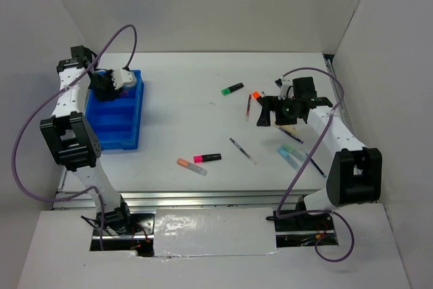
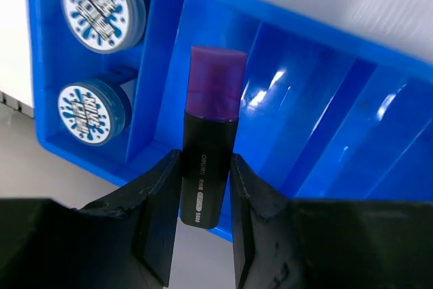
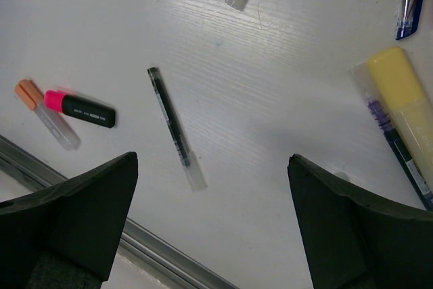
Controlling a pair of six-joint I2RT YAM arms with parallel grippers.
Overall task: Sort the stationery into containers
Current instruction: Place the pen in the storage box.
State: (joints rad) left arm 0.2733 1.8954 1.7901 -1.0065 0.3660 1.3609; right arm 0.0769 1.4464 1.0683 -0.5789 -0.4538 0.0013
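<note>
My left gripper (image 1: 124,78) (image 2: 203,216) is shut on a purple highlighter (image 2: 210,137) with a black body, held cap-forward over the bright-blue divided tray (image 1: 114,118) (image 2: 318,109). Two blue-patterned round tubs (image 2: 100,6) (image 2: 91,111) lie in the tray's end compartment. My right gripper (image 1: 276,110) (image 3: 213,221) is open and empty above the table. Below it lie a thin dark pen (image 3: 172,130) (image 1: 242,151), a pink highlighter (image 3: 80,108) (image 1: 207,158), an orange-capped clear pen (image 3: 46,113) (image 1: 191,166) and a yellow highlighter (image 3: 409,99).
A green highlighter (image 1: 232,89), an orange highlighter (image 1: 256,95) and a red pen (image 1: 248,106) lie at the back middle. Light-blue highlighters (image 1: 291,156) and a dark pen (image 1: 314,165) lie by the right arm. White walls enclose the table; a metal rail (image 3: 101,218) runs along the front edge.
</note>
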